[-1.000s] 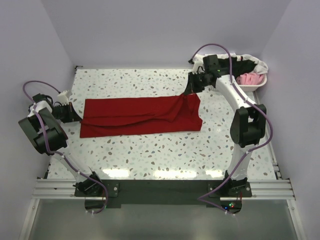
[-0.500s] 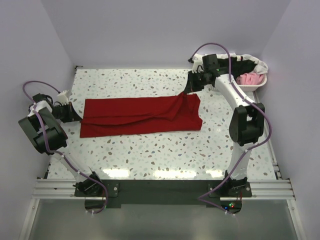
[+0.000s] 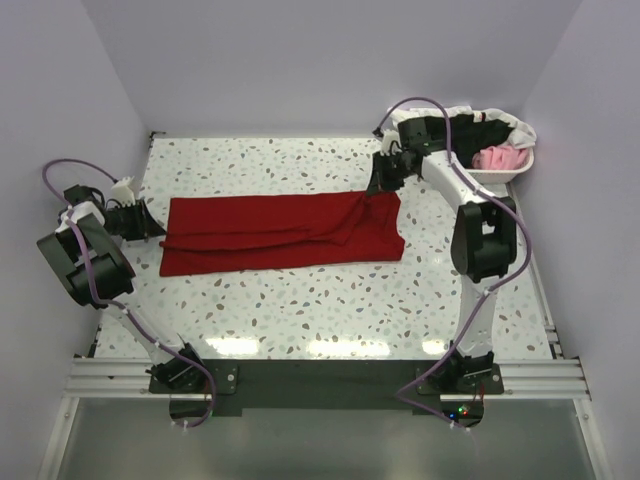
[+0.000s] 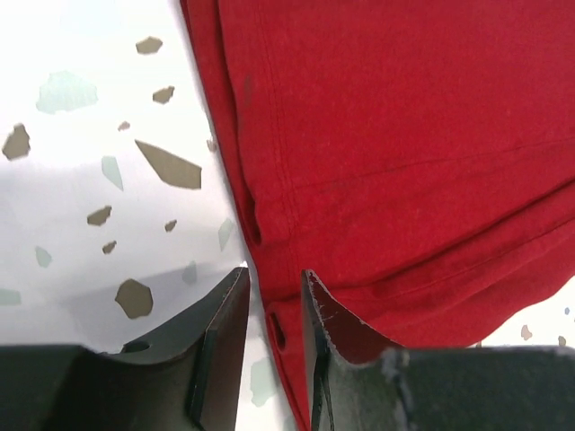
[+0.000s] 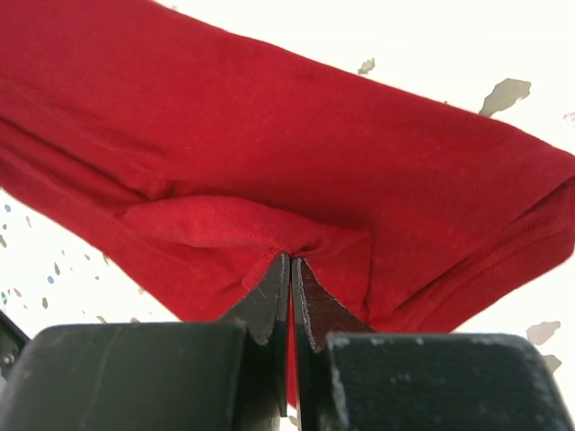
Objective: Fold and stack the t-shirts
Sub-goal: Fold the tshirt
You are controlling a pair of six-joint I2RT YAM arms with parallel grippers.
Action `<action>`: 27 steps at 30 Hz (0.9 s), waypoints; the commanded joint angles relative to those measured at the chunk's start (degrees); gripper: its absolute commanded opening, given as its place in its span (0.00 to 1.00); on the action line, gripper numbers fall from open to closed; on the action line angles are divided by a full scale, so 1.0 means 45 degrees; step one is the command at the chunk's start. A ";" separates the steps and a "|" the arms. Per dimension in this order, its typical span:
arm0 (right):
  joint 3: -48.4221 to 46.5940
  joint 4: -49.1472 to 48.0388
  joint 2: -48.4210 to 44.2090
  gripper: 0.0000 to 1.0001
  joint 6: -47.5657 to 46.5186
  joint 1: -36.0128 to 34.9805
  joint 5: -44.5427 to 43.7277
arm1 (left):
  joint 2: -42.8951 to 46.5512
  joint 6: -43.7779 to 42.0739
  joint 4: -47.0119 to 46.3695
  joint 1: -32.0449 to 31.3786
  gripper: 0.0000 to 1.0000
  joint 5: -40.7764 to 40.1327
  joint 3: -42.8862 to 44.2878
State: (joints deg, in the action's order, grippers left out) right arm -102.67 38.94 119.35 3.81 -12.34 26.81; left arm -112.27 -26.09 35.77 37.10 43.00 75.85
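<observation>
Your right gripper (image 5: 289,269) is clamped on the red shirt (image 3: 270,235) at its far right corner. Left gripper (image 4: 274,305) sits at the shirt's left hem, fingers slightly apart.

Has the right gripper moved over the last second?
Yes, a little. The right gripper stays shut on the red t-shirt at its corner, as far from the basket as before; it came down slightly and its elbow swung leftward.

No writing, label, brand, number or sign can be read in any view. The dark red t-shirt (image 3: 285,232) shows only plain cloth. The white basket (image 3: 512,174), just beyond its right end, appears too small to show any marking.
</observation>
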 commanded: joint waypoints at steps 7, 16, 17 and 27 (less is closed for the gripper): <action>0.0179 -0.1855 0.0138 0.00 0.1358 0.0086 -0.1015 | 0.1801 -0.1037 0.0233 -0.0101 0.39 0.0970 0.0058; 0.0179 -0.2129 0.0255 0.00 0.2042 0.0105 -0.1542 | 0.2916 -0.4710 0.3283 -0.1856 0.31 0.0428 -0.1423; 0.0141 -0.2129 0.0274 0.00 0.2062 0.0086 -0.1562 | 0.2975 -0.4653 0.3166 -0.2052 0.30 0.0289 -0.1601; 0.0082 -0.2286 0.0314 0.00 0.2414 0.0105 -0.2109 | 0.2314 -0.3754 0.1974 -0.3888 0.21 -0.0981 -0.2110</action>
State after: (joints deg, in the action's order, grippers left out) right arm -101.75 31.55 121.60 13.10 -12.29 19.86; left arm -100.55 -43.48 46.87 20.99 40.60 66.26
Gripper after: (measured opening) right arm 0.010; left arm 0.225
